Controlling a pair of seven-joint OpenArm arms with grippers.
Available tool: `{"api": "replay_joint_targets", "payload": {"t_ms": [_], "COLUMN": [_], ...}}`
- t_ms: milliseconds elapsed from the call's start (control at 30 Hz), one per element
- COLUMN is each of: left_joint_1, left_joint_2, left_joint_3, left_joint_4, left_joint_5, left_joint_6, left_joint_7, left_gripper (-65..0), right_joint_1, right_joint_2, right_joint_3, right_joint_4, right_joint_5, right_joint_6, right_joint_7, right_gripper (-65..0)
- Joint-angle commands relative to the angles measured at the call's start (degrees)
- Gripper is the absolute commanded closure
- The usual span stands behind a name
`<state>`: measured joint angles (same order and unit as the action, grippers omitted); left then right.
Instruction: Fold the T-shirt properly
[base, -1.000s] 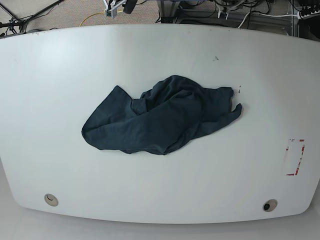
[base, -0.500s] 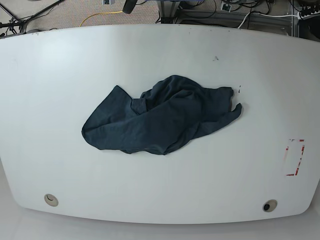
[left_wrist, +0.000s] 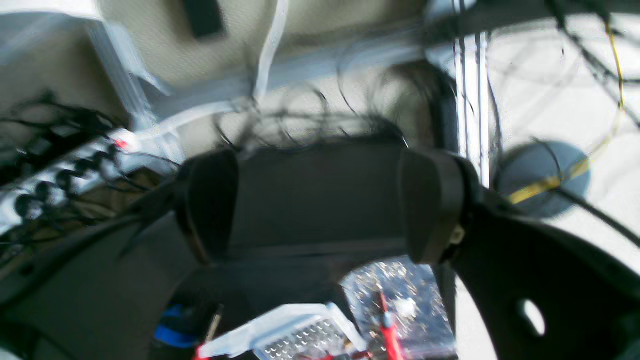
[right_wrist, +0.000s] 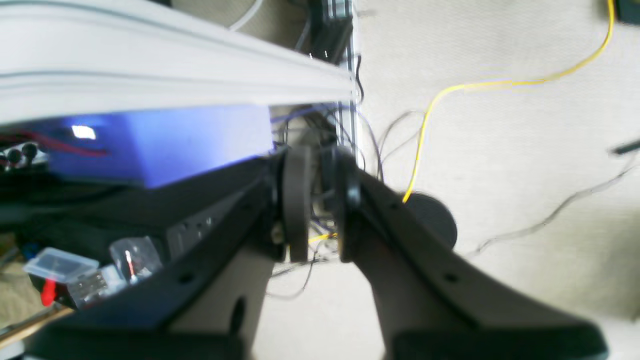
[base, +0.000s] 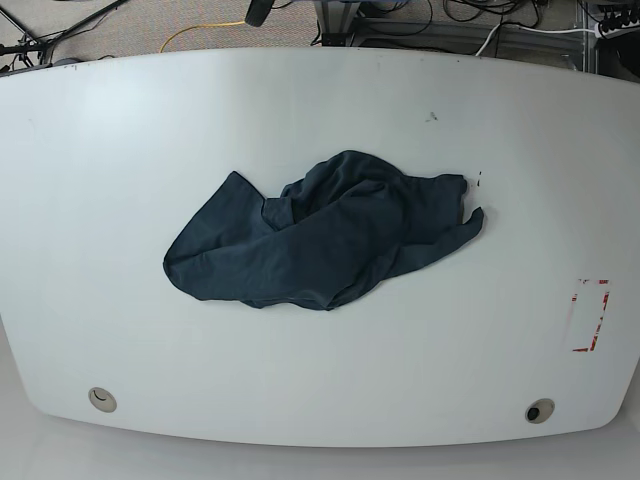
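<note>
The T-shirt (base: 325, 232) lies crumpled and unfolded near the centre of the white surface (base: 120, 150), with no arm touching it. A red-marked rectangle (base: 589, 315) sits well apart, near the surface's right edge in the base view. The left gripper (left_wrist: 320, 205) holds its jaws wide apart and empty. The right gripper (right_wrist: 316, 200) has its jaws nearly closed, gripping nothing, over the floor and a yellow cable (right_wrist: 500, 85).

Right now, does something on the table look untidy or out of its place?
Yes. The T-shirt lies crumpled in a heap near the middle of the white table, bunched and creased rather than spread flat, so no folding has begun. Neither arm is over the table in the base view.
</note>
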<state>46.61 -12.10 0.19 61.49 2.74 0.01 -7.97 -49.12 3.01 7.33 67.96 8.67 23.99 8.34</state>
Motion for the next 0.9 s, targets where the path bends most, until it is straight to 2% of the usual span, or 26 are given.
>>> {"api": "replay_joint_targets", "payload": {"t_ms": [0,333,567,867], "left_joint_1": [3.5,14.0,18.8,22.7], "left_joint_2": [-0.5,-0.2,-0.2,-0.1], "left_joint_3": [-0.7,-5.2,-7.8,-12.2], "left_joint_4": [4.8,22.1,31.9,44.0], "left_joint_5": [-0.1,-0.1,-0.1,-0.1], "left_joint_6": [0.1,0.1,0.1,0.1], "left_joint_7": [-0.3,-0.3,-0.3,-0.3], "left_gripper": [-45.8,-45.8,-45.8,-45.8], "right_joint_1": [-3.1,-11.2,-15.9,-19.8], "right_joint_2": [-0.1,0.1,0.2,-0.2], "right_joint_3": [0.1,0.4,0.5,0.6], "right_joint_4": [3.7,18.2,31.2,45.6], "right_joint_5": [0.2,0.3,0.6,0.6], "right_joint_6": [0.4,0.4,0.4,0.3], "right_joint_7": [0.8,0.7,-8.4,-14.3], "right_gripper": [-7.8,-7.8,-7.8,-7.8]}}
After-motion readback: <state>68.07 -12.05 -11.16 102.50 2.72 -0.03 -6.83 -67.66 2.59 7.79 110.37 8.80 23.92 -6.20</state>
